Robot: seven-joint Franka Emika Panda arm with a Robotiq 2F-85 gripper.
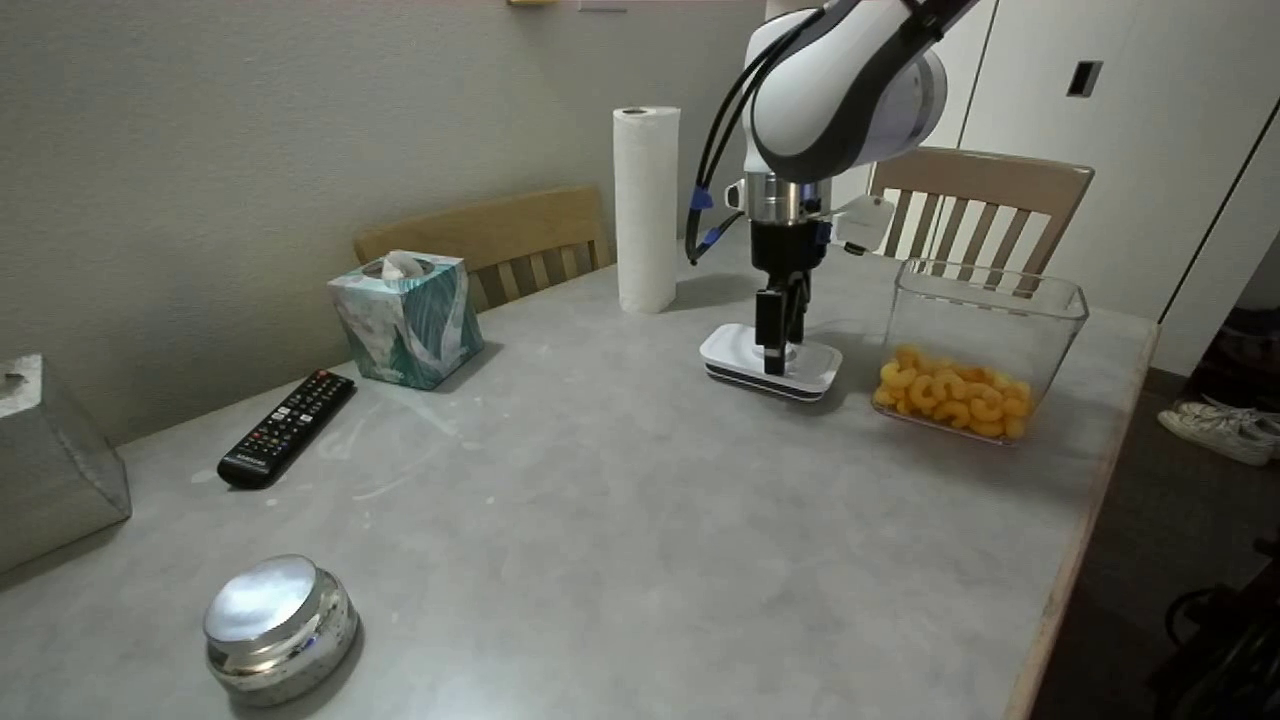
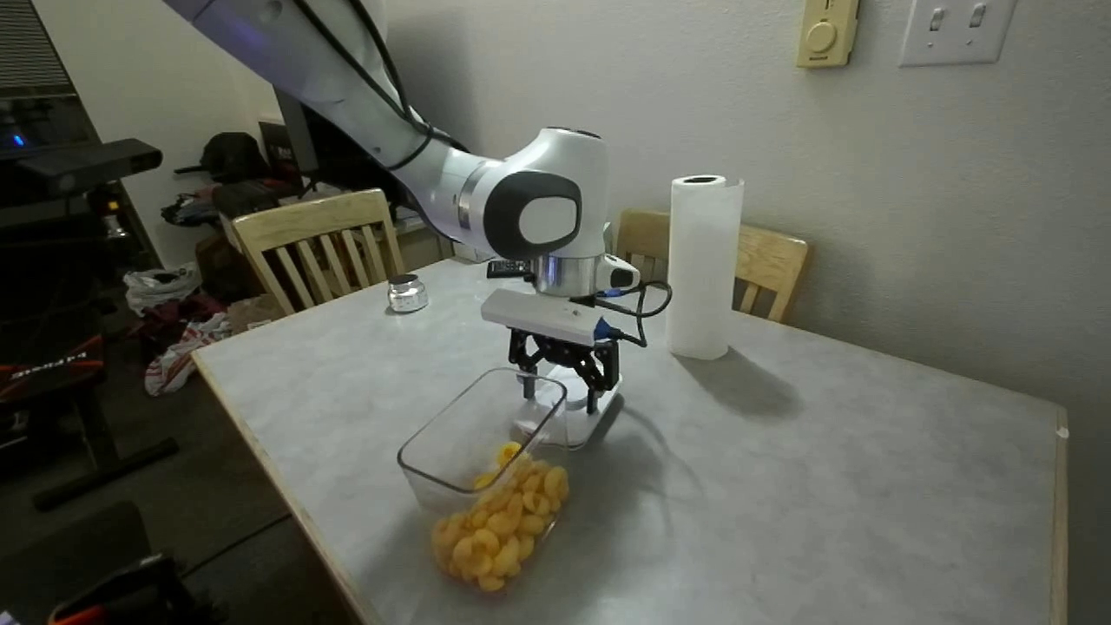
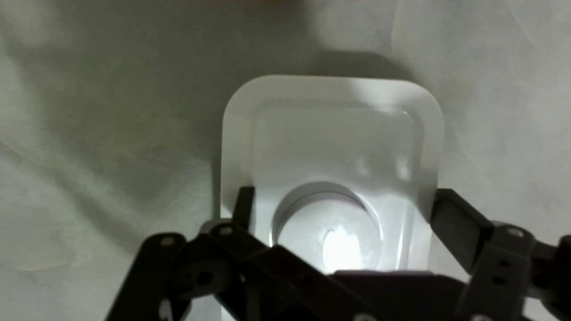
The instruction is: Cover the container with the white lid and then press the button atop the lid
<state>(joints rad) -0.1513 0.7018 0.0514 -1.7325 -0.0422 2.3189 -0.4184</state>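
Observation:
The white lid lies flat on the table, apart from the container. At its centre a round greyish button sits in a circular recess, its lower part hidden by the gripper in the wrist view. My gripper is open and pointing down over the lid, one finger to each side of the button with nothing gripped. Its fingertips are very low; whether they touch the lid I cannot tell. The clear container stands uncovered beside the lid, yellow-orange snack pieces in its bottom. In an exterior view the container partly overlaps the lid.
Behind the lid a paper towel roll stands upright. A tissue box, a remote, a grey box and a shiny metal jar are farther off. The table edge runs close past the container.

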